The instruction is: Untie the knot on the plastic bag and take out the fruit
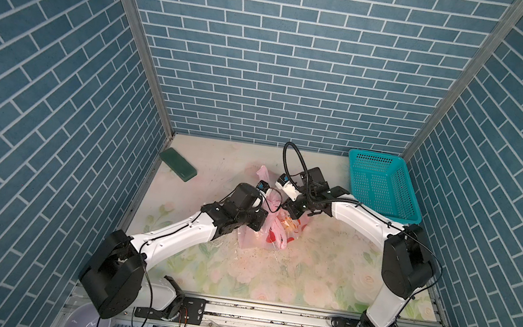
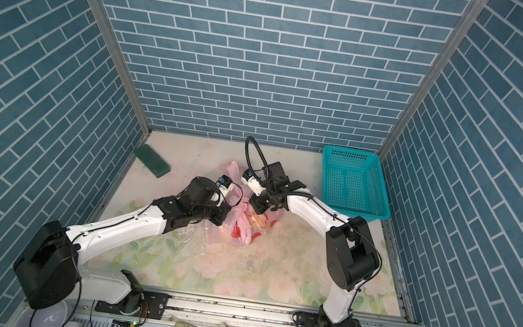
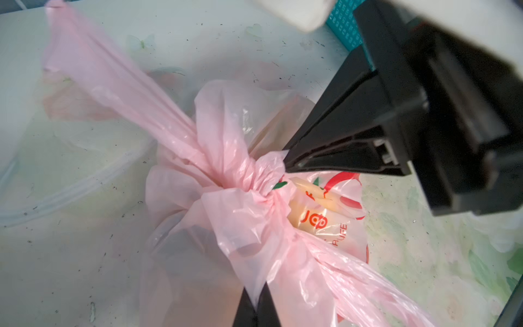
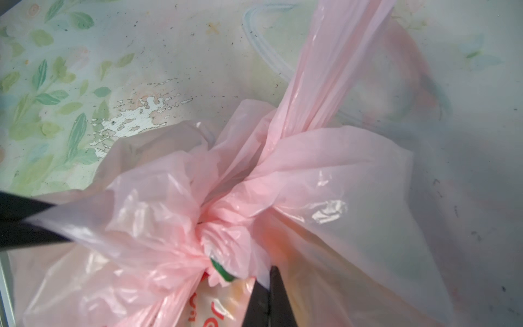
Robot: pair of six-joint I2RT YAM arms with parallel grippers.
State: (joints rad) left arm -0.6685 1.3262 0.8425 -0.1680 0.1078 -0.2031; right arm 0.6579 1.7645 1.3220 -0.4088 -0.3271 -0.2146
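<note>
The pink plastic bag lies mid-table between both arms. Its knot is still tied, with two handle loops running out from it. My left gripper is shut on a fold of bag film just below the knot. My right gripper is shut too, its tips pinching crumpled plastic at the knot's edge. A cream-yellow fruit shows through the printed film; any other fruit is hidden inside.
A teal mesh basket stands at the back right, close behind the right arm. A dark green block lies at the back left near the wall. Brick-patterned walls close in three sides.
</note>
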